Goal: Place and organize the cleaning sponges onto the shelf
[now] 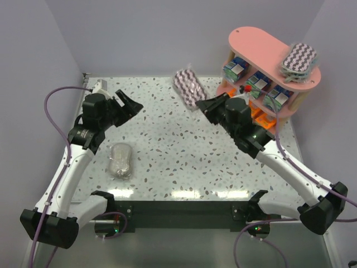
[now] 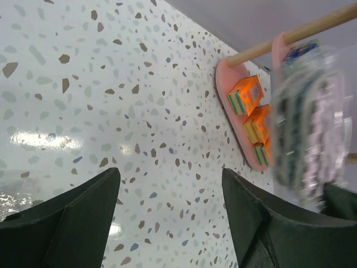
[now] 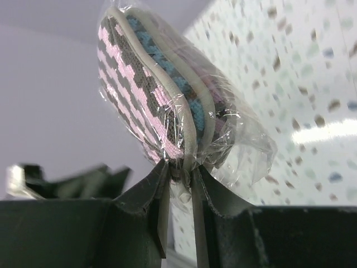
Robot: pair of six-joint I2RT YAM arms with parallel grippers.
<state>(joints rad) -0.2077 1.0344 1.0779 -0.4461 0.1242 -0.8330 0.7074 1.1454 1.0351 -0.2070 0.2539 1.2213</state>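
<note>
My right gripper (image 1: 205, 105) is shut on the edge of a purple-white zigzag sponge pack (image 1: 188, 87) and holds it in the air left of the pink shelf (image 1: 256, 47); the wrist view shows the pack (image 3: 153, 89) pinched at its rim between the fingers (image 3: 148, 190). Another zigzag pack (image 1: 299, 59) lies on the shelf's top board. Green-and-blue packs (image 1: 257, 82) stand on the middle tier, orange packs (image 1: 262, 118) on the bottom tier. A greyish pack (image 1: 120, 160) lies on the table. My left gripper (image 1: 133, 106) is open and empty above the table, far of the greyish pack.
The left wrist view shows the orange packs (image 2: 252, 114) on the shelf's bottom board (image 2: 234, 106), a wooden post (image 2: 290, 36) and the blurred held pack (image 2: 309, 120). Purple walls enclose the speckled table (image 1: 162, 151) at left, back and right.
</note>
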